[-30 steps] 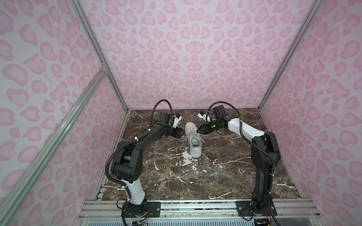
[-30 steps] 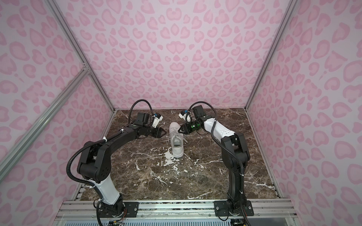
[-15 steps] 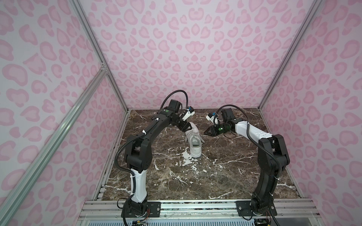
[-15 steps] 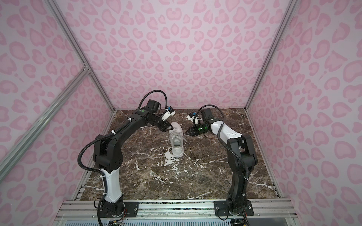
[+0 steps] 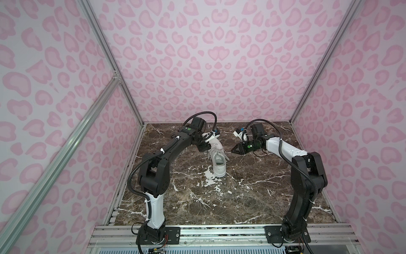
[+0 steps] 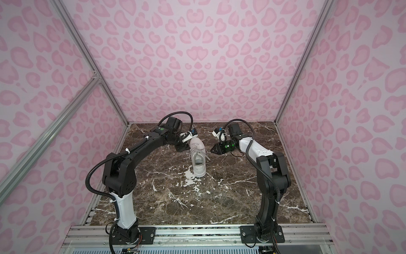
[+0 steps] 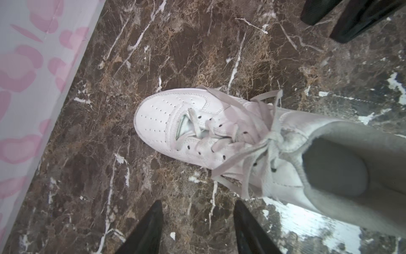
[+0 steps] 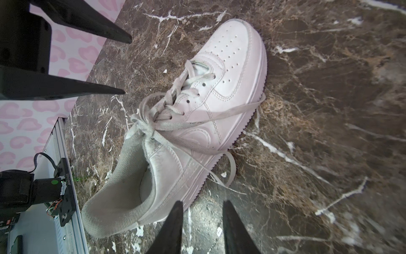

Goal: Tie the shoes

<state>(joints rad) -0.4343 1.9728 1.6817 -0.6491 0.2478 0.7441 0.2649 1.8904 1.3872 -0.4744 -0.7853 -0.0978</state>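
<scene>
Both my grippers empty beside the white sneaker

The sneaker stands on the marble floor at the centre of both top views, its laces trailing loose over its sides. My left gripper hangs just left of its toe end, jaws well parted, gripping nothing. My right gripper, at its right, is narrowly parted, likewise empty.

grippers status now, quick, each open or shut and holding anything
left gripper: open, holding nothing
right gripper: open, holding nothing
</scene>
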